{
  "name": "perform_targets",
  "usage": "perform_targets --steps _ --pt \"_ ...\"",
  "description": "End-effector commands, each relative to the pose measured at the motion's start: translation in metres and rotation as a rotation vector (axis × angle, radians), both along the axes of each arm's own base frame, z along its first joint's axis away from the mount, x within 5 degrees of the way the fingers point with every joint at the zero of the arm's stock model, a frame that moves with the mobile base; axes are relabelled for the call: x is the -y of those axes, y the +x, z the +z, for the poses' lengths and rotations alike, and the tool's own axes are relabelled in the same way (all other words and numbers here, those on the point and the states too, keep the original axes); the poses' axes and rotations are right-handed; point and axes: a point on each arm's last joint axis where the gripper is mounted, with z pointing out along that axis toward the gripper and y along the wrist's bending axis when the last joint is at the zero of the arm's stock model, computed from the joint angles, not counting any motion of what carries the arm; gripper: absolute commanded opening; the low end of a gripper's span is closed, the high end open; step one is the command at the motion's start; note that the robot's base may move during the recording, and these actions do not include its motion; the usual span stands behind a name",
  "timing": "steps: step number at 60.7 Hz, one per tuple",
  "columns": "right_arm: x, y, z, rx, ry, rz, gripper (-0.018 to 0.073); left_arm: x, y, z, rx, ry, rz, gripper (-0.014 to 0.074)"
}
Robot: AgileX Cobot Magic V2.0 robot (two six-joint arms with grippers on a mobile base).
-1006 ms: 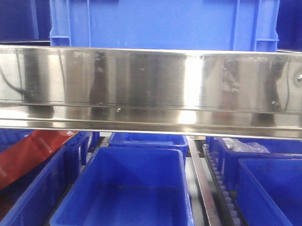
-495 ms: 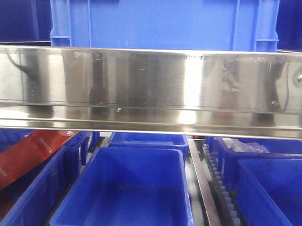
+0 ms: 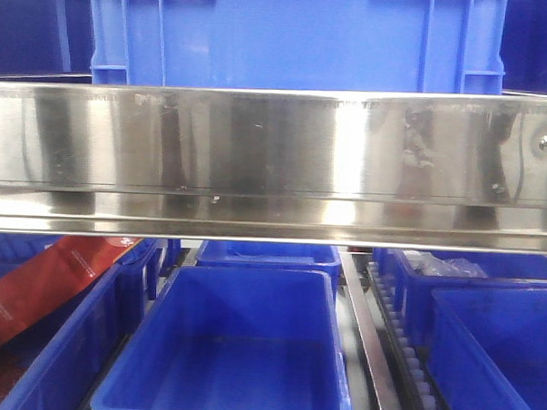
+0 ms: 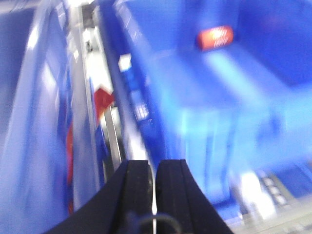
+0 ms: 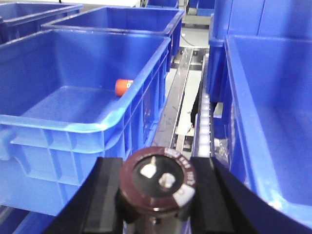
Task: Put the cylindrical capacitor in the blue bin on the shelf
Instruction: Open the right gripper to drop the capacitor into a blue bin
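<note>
Brown-topped cylindrical capacitor [image 5: 158, 178], lower centre of frame, clamped in right pincer [image 5: 157, 195], outside blue bin [image 5: 63, 122] at left. Left pincer [image 4: 153, 178] pressed together, empty. Step, judged: carry. Next: clear rim, release inside.

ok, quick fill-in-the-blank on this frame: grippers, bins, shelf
1. The right gripper is shut on the ____.
2. The left gripper is shut and holds ____.
3. In the front view a ____ packet leans at the far left.
4. The bins under the steel shelf are all ____.

Missing words: capacitor; nothing; red; blue.
</note>
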Motion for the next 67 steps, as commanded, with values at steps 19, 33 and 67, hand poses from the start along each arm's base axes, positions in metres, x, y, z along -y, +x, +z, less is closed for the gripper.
perform_targets --steps 19,33,67 --pt "-0.023 0.046 0.033 0.100 -0.033 0.074 -0.0154 -0.064 -0.089 -0.048 0.131 -0.148 0.076 -0.0019" --pt "-0.067 0.095 0.069 0.128 -0.039 0.197 -0.0154 -0.079 -0.112 -0.056 0.184 -0.190 0.076 -0.0111" --pt "-0.150 0.225 0.007 -0.255 -0.167 0.307 -0.0099 -0.079 -0.113 -0.056 0.187 -0.194 0.075 -0.0111"
